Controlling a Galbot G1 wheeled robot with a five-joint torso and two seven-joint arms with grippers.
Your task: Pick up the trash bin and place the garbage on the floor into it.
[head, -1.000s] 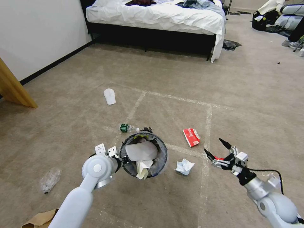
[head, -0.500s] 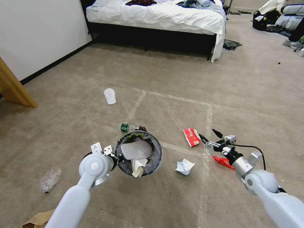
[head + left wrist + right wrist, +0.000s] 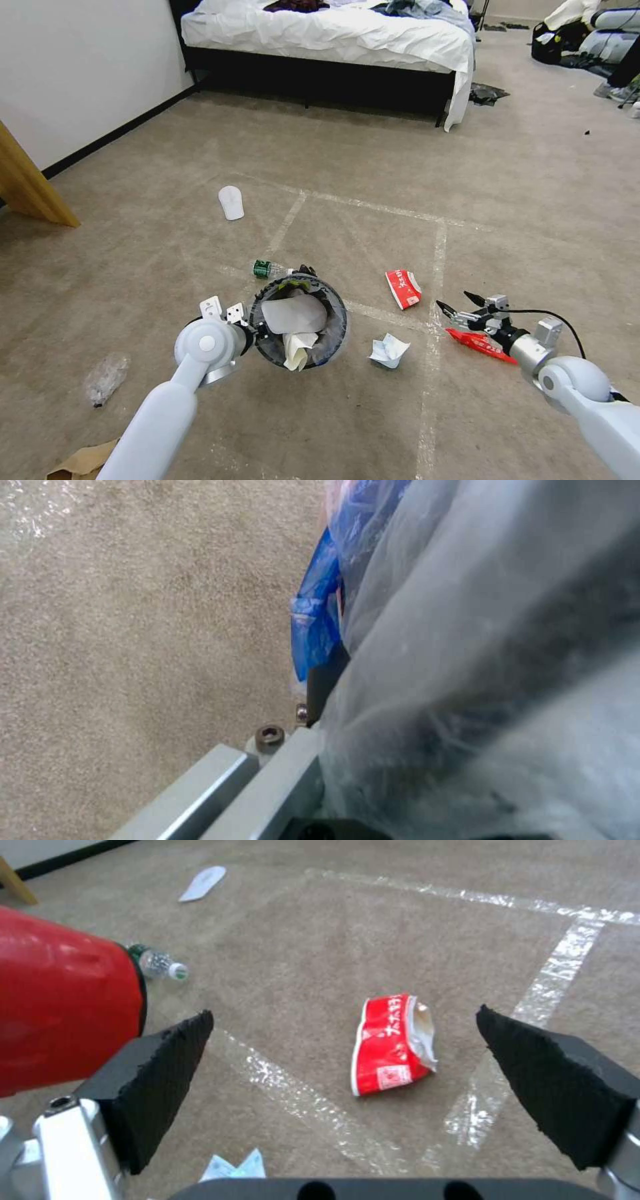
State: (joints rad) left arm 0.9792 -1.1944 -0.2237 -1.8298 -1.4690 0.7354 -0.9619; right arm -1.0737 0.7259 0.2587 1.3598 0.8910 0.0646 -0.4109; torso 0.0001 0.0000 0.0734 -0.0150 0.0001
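Just ahead of the right tool, its jaws spread apart, lies a red wrapper.

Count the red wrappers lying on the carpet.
2. One red wrapper lies ahead of the open right gripper; a flatter red wrapper lies under that arm's wrist, partly hidden.

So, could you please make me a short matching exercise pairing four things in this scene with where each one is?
Things:
1. trash bin
2. white slipper
3. green-labelled bottle
4. red wrapper

Places:
A. on the floor between the open right gripper's fingers in the wrist view
B. held by the left gripper
C. just beyond the bin
D. farthest out, towards the bed

Pairs: 1-B, 2-D, 3-C, 4-A
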